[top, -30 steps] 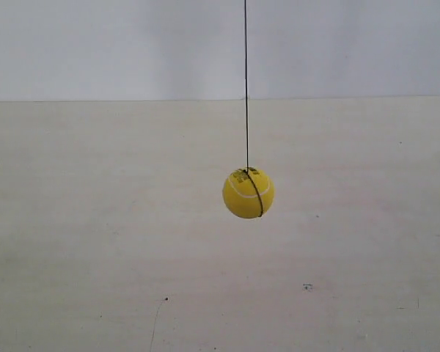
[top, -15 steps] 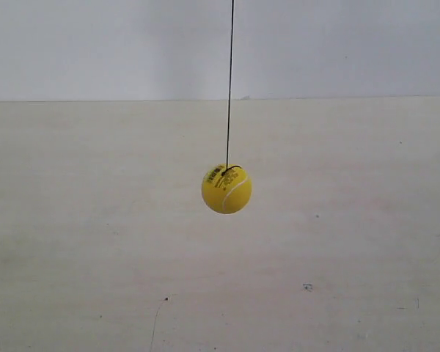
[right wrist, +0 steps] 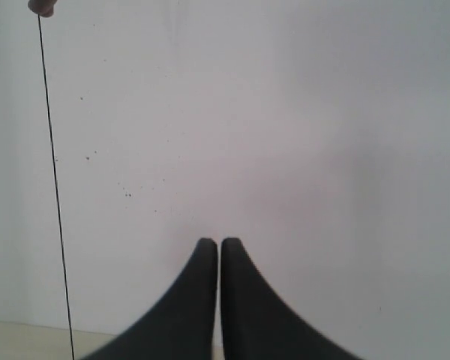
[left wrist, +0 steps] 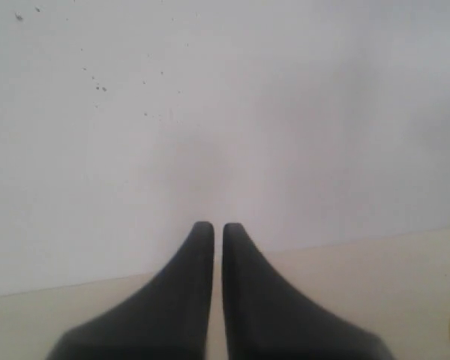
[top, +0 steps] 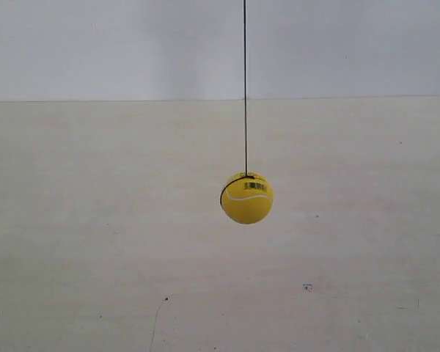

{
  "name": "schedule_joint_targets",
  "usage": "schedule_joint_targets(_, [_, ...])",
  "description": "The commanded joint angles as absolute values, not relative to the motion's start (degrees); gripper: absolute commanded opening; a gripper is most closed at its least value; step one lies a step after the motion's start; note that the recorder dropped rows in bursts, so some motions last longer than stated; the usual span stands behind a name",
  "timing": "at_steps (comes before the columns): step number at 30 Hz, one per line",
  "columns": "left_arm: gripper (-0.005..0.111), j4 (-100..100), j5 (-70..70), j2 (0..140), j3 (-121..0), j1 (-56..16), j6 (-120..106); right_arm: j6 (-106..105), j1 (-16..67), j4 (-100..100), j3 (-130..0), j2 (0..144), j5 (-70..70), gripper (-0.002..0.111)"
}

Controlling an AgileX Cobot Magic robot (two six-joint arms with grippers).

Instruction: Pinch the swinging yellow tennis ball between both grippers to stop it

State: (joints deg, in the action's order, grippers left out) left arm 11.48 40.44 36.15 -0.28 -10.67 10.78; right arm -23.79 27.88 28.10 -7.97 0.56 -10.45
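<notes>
Pale table (top: 95,257) shows behind the hanging yellow tennis ball (top: 247,198); my left tool (left wrist: 211,226) and right tool (right wrist: 212,241) seem closed, empty.

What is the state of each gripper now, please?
Black tapering left gripper: shut, holding nothing.
Black tapering right gripper: shut, holding nothing.

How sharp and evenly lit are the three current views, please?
Exterior view: flat, even light, no glare; the yellow tennis ball is sharp. Left wrist view: hazy, the left gripper has soft-edged fingers. Right wrist view: the right gripper is equally soft, the string thin but distinct.
</notes>
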Motion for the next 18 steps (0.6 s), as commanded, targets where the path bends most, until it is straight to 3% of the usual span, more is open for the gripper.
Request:
schedule_joint_targets(1, [0.005,11.4,40.4,32.3,0.0,-7.1,10.8,-24.1,27.9,28.1,-8.0,0.1,-10.5,0.0])
schedule_joint_targets(8, [0.005,11.4,40.4,18.2,0.0,4.3,10.8,-24.1,27.9,28.1,-8.0,0.1,-10.5,0.0])
schedule_joint_targets(18, [0.005,11.4,40.4,4.7,0.0,6.3,10.8,-24.1,27.9,28.1,-8.0,0.1,-10.5,0.0])
